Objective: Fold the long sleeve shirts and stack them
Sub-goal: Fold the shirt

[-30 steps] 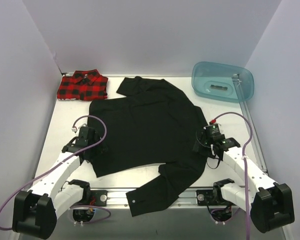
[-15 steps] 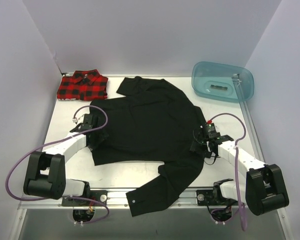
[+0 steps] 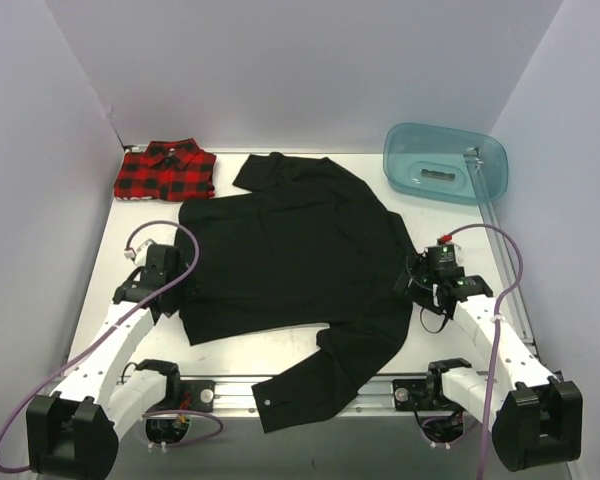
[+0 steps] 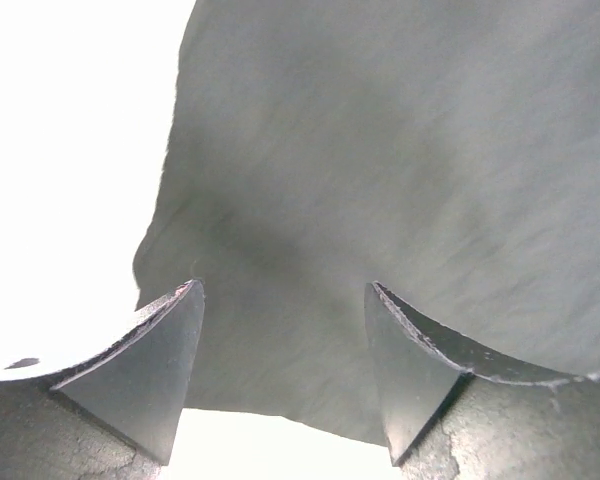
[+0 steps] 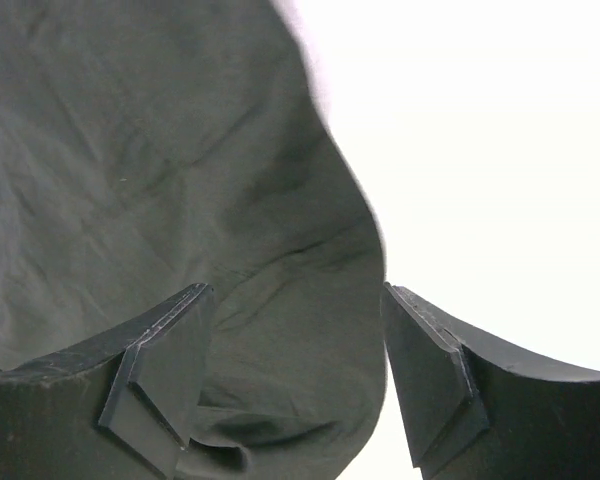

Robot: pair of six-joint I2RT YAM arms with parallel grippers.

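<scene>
Now, left claw [image 4: 282, 290] and right claw [image 5: 295, 290] both gape open, each over an edge of the plain black collared shirt [image 3: 290, 250].

A black button-up shirt [image 3: 290, 250] is spread flat across the middle of the counter [image 3: 240, 352], with its collar [image 3: 265, 170] toward the right and one sleeve [image 3: 325, 375] trailed over the near edge. A folded red-and-black plaid shirt [image 3: 165, 171] is set in the far left corner, and a translucent teal tub [image 3: 445, 163] in the far right corner. The left gripper [image 3: 177, 297] is placed at the black shirt's left edge, the right gripper [image 3: 410, 287] at its right edge. Their jaws stand open.
</scene>
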